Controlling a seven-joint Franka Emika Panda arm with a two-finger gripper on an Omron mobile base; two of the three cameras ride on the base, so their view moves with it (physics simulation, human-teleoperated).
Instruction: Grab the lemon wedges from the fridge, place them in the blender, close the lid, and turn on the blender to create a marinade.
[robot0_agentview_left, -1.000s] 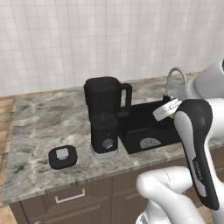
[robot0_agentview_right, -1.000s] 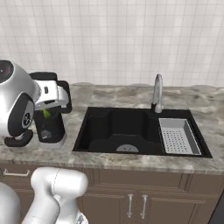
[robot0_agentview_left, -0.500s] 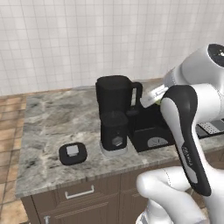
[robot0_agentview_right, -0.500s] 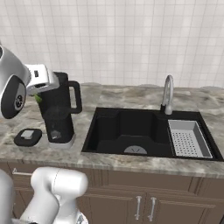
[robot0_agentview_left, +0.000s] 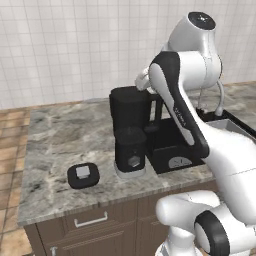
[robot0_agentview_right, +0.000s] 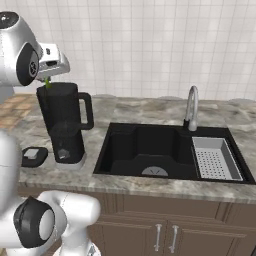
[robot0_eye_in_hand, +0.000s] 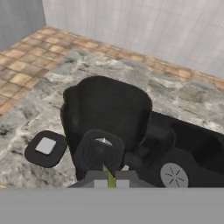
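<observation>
The black blender (robot0_agentview_right: 62, 122) stands on the counter left of the sink, and its jar (robot0_eye_in_hand: 107, 113) is open at the top. My gripper (robot0_agentview_right: 47, 80) hangs just above the jar's rim, shut on a tiny yellow-green lemon wedge (robot0_agentview_right: 48, 83). In the hand view the wedge (robot0_eye_in_hand: 108, 175) sticks up between the two fingertips, over the blender's near edge. The black lid (robot0_agentview_left: 83, 175) with its grey cap lies flat on the counter left of the blender (robot0_agentview_left: 130, 132). The same lid (robot0_eye_in_hand: 46, 148) appears in the hand view. The fridge is out of view.
A black sink (robot0_agentview_right: 165, 147) lies to the right of the blender, with a curved faucet (robot0_agentview_right: 191, 107) behind it and a grey strainer basket (robot0_agentview_right: 215, 157) in its right end. The tiled wall runs close behind the marble counter (robot0_agentview_left: 65, 135).
Both base views have shifted, so the base has moved along the counter. The arm has lifted and brought the hand from beside the blender to above its open jar, still shut on the wedge.
</observation>
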